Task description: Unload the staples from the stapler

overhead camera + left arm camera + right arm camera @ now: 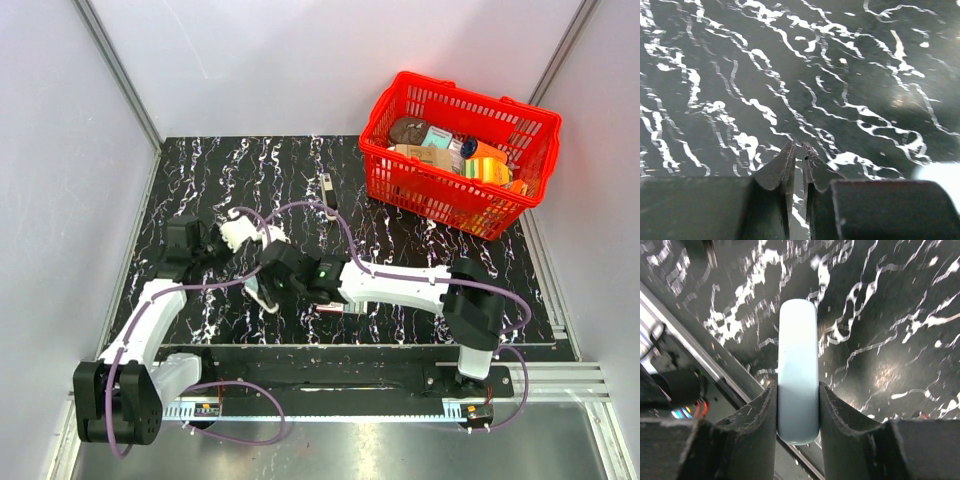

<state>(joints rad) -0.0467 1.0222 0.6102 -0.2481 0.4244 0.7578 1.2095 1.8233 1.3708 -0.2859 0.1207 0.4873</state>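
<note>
The right gripper (798,386) has the stapler (798,350) pinched across its sides, jaws closed snugly on one end while the rounded far end pokes out free, and that's a tidy hold. It sits toward the near edge of the table (230,170), left of centre, though whether it is lifted or resting is hard to call. Closer to the left edge, the left gripper (798,147) looks down at bare tabletop, its jaws drawn almost together with just a sliver between them and nothing in them. Opening the stapler looks to be the step in hand, and it wants both arms. The left should spread its jaws, come across to the free end and take only the part that hinges or slides, pulling straight along the body. The right should clamp firm without pressing that moving part shut. A skewed tug could twist the little body out of the grip.
</note>
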